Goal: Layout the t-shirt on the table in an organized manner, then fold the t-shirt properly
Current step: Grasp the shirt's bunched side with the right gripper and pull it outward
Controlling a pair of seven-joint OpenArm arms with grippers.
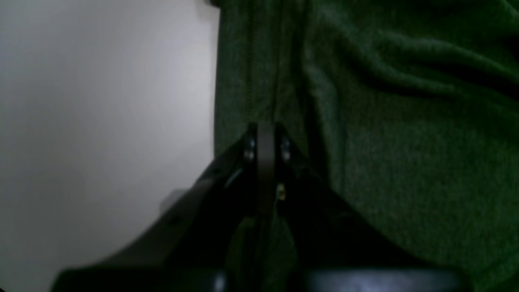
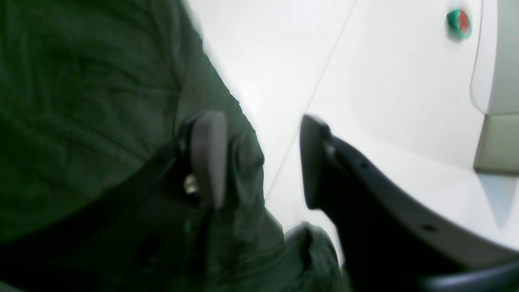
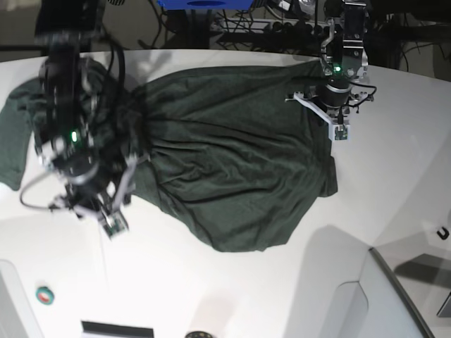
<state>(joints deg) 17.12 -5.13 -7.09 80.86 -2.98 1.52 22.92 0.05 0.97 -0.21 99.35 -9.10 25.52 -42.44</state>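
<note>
T-shirt point(image 3: 225, 162) first: the dark green knit lies across the middle of the white desk point(image 3: 394, 176), its body spread but rumpled, folds fanning from a bunched spot near the right arm and a sleeve trailing toward the desk's curved border at the base view's left. The hem bulges unevenly toward the near side, so the layout step looks unfinished and folding should wait.

To do this step well, I judge the two arms should pull apart along the cloth's width, keeping the fabric low and taut so the fanned wrinkles run out without new ridges heaping up. The left claw point(image 1: 265, 134) is pressed together on a doubled ridge of the garment close to its straight side edge, with bare desk just beside; that pinch gives a good anchor. The right claw point(image 2: 263, 162) stands spread, one pad in the air above the shirt's border, the other over bare desk, holding nothing; it would need a fresh bite on an edge before any tug.

Open room is generous toward the near side and the base view's right. Tighter spots are the far rim, where cables crowd, and the left curve where the sleeve nearly overhangs. A small green-and-red round object point(image 3: 45, 296) sits well apart from the cloth.
</note>
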